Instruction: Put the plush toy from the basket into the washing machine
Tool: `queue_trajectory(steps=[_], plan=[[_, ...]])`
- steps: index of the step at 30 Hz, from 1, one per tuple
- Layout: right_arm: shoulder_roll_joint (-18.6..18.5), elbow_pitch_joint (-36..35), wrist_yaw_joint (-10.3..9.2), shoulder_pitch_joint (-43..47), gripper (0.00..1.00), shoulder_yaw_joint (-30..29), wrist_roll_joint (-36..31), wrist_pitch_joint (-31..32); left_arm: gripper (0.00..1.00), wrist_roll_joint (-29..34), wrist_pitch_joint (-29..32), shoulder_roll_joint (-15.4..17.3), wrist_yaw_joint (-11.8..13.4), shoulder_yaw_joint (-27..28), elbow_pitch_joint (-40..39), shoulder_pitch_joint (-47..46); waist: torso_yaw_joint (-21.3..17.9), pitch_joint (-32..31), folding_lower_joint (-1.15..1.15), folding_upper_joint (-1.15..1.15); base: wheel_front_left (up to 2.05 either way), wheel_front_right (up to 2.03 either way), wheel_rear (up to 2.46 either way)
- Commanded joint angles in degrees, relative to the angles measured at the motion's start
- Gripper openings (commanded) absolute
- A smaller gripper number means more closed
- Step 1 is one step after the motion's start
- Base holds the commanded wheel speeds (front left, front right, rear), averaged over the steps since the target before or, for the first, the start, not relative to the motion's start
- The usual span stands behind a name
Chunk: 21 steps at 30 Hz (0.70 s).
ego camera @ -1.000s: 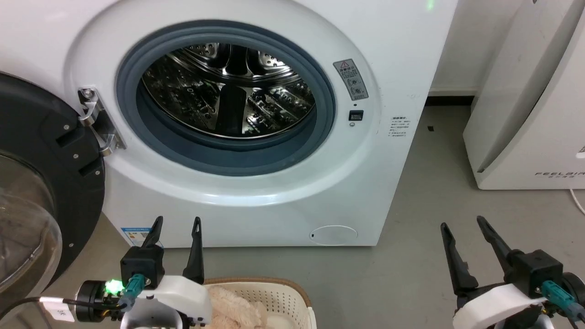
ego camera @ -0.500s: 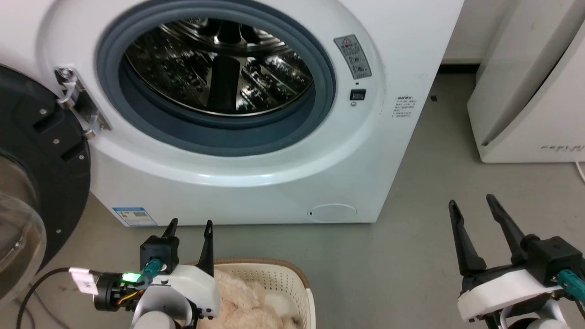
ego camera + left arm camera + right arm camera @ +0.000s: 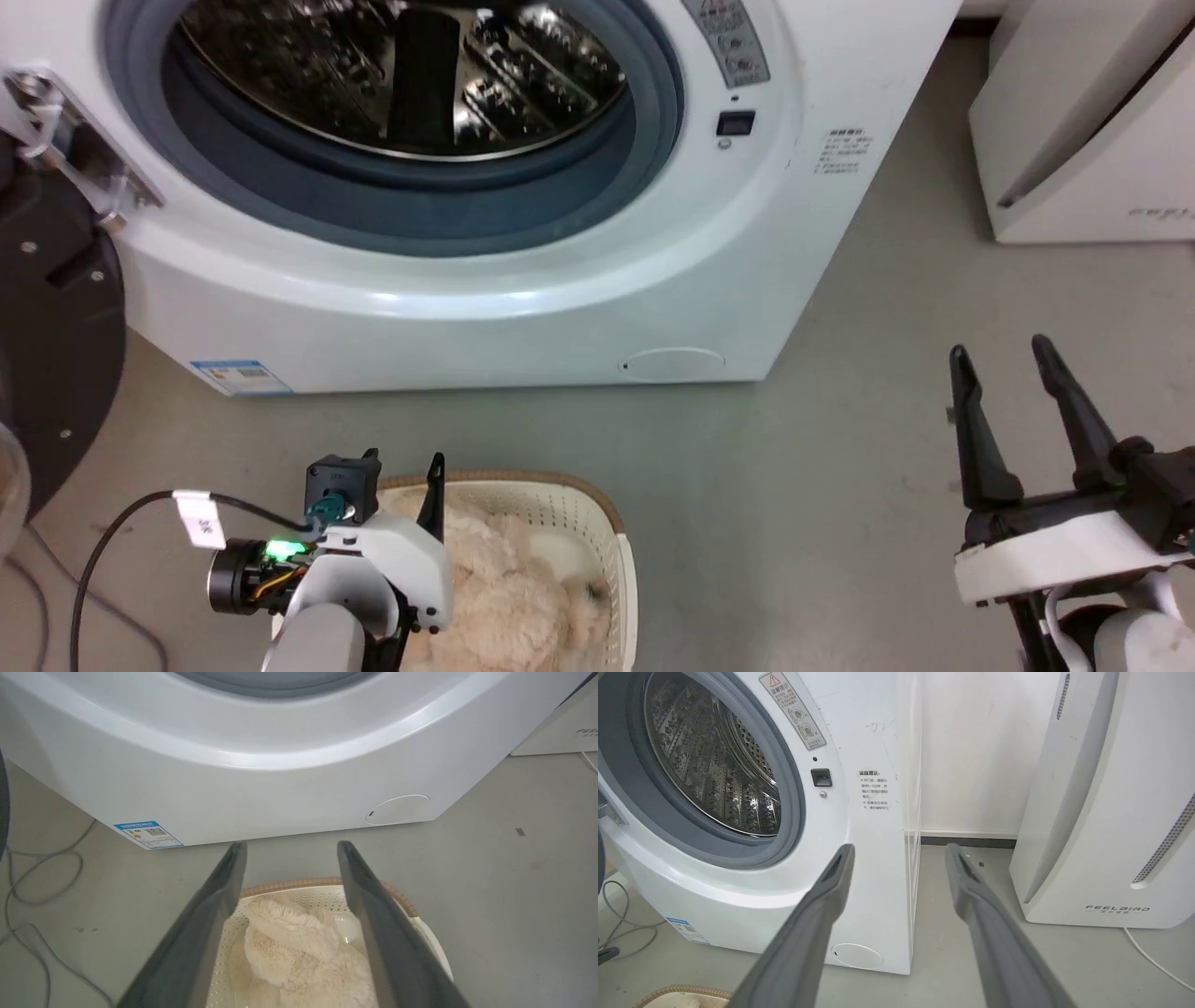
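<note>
The plush toy (image 3: 509, 588), fluffy and cream-beige, is seen lying inside the basket (image 3: 597, 551), with a small dark spot showing at its right side in the head view. In the left wrist view the plush toy (image 3: 289, 942) is framed between the two dark fingers, below them and not touched by them. The basket (image 3: 299, 883) is set on the grey floor (image 3: 822, 448), near the front of the washing machine (image 3: 523, 280) but apart from it; its brown woven-look rim is turned towards the machine.

The left gripper (image 3: 404, 459) is held over the basket's left part, its fingers spread apart with nothing between them; the same open gap is seen in the left wrist view (image 3: 291, 845). The right gripper (image 3: 1000, 347) is held well to the right over bare floor, its fingers likewise parted and empty, as confirmed in the right wrist view (image 3: 900, 848).

The machine's door (image 3: 56, 317) is swung open to the left, so that the grey rubber ring (image 3: 420, 210) and the steel drum (image 3: 401, 75) are exposed. A white appliance (image 3: 1101, 812) is placed to the machine's right, and loose cable (image 3: 28, 882) is seen on the floor at its left.
</note>
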Motion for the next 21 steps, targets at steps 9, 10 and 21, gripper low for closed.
queue_trajectory(steps=[9, 10, 21], plan=[[-0.01, -2.11, -0.02, -3.54, 1.0, -0.81, 1.47, -1.58, 1.0, -1.52, 3.27, 0.08, -0.88, -0.58, 6.41, -4.93, -0.24, 7.32, -0.01, 0.0, 0.0, 0.0, 0.0], [-0.01, -2.28, -0.03, -3.79, 1.0, -0.86, 1.53, -1.69, 1.0, -1.61, 3.63, 0.05, -0.96, -0.71, 7.01, -5.31, -0.24, 7.98, -0.01, 0.0, 0.0, 0.0, 0.0], [-0.01, -4.21, -0.03, -6.57, 1.0, -1.42, 2.21, -3.0, 1.0, -1.85, 6.75, -0.1, -1.72, -3.06, 13.5, -9.73, -0.29, 15.24, -0.01, 0.0, 0.0, 0.0, 0.0]])
